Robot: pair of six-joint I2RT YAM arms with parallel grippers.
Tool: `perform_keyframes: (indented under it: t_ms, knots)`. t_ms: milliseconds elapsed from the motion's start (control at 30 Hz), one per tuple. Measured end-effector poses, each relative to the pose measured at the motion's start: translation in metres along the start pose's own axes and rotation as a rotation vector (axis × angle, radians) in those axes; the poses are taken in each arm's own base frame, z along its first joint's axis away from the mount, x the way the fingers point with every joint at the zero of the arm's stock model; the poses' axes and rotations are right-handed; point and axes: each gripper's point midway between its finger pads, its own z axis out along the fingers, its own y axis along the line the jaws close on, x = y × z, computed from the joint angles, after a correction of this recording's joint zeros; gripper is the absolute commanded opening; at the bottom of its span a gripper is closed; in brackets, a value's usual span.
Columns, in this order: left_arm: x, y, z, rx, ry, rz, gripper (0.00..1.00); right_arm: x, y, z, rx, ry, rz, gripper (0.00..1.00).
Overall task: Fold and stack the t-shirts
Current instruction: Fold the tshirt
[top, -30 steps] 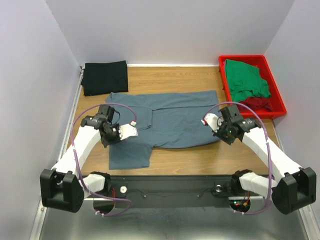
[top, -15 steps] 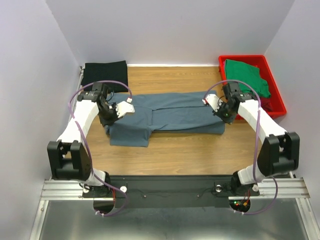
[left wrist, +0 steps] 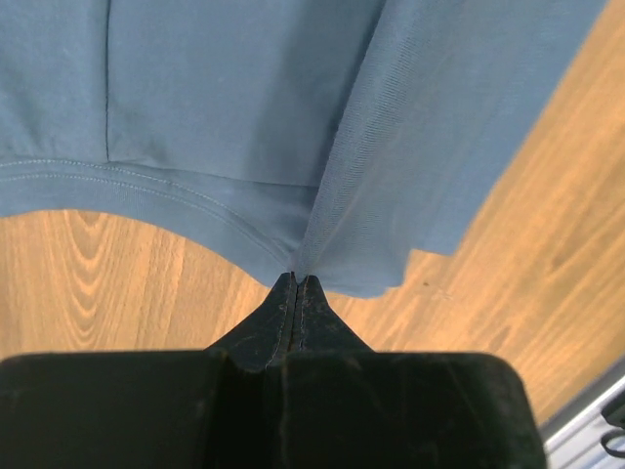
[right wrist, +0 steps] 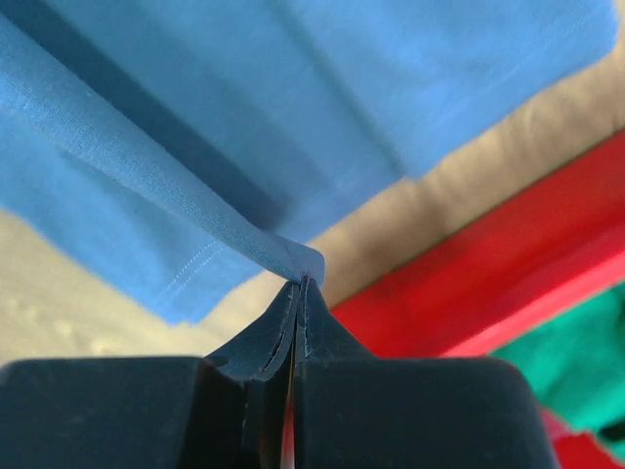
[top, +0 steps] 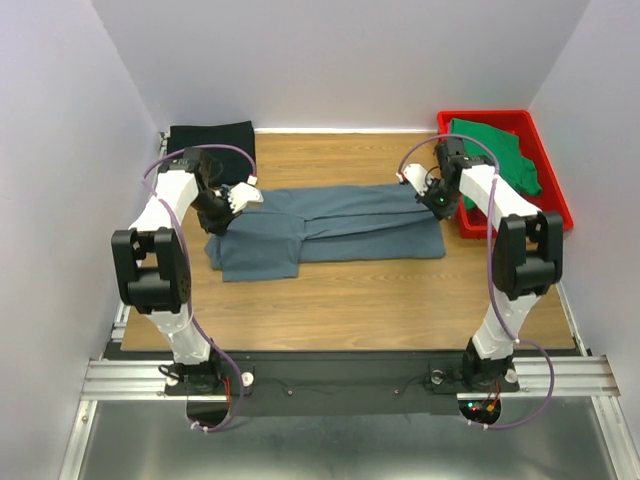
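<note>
The slate blue-grey t-shirt (top: 330, 230) lies folded lengthwise into a long band across the middle of the table. My left gripper (top: 228, 208) is shut on its cloth at the left end; in the left wrist view the fingertips (left wrist: 296, 283) pinch a gathered fold of the blue cloth (left wrist: 244, 107). My right gripper (top: 432, 203) is shut on the right end, next to the red tray; the right wrist view has its tips (right wrist: 301, 283) clamped on a folded corner of the shirt (right wrist: 293, 98). A black t-shirt (top: 210, 145) lies folded at the back left. A green t-shirt (top: 500, 155) sits in the tray.
The red plastic tray (top: 470, 222) stands at the back right, its wall (right wrist: 488, 283) close behind my right fingers. White walls close in the table on three sides. Bare wood (top: 350, 300) lies between the shirt and the arm bases.
Both arms have swung from the near side toward the back, carrying the shirt's near edge over itself. The shirt now lies as a narrower band.
</note>
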Motion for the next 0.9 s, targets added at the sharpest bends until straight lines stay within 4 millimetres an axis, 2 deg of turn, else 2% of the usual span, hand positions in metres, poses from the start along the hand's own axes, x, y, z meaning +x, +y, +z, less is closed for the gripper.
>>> perform_keyframes:
  t_ms: [133,267,367,500,700,900]
  knots:
    - [0.008,0.01,0.018,0.013,0.009,-0.027,0.0,-0.01,-0.011,0.02,-0.008,-0.008,0.005,0.01]
    - [0.01,0.02,0.035,0.024,0.016,-0.049,0.0,-0.005,-0.006,0.038,-0.039,0.019,0.014,0.01]
    - [0.01,0.028,0.044,0.021,0.014,-0.06,0.0,-0.002,-0.005,0.044,-0.038,0.026,0.017,0.0]
    - [0.008,0.038,0.051,0.009,0.009,-0.081,0.01,0.002,-0.005,0.048,-0.029,0.039,0.027,0.01]
    - [0.006,0.042,0.049,-0.002,0.003,-0.094,0.0,0.002,-0.009,0.048,-0.004,0.045,0.04,0.0]
    - [0.004,0.04,0.043,-0.006,0.003,-0.093,0.0,0.004,-0.007,0.037,0.016,0.033,0.04,0.01]
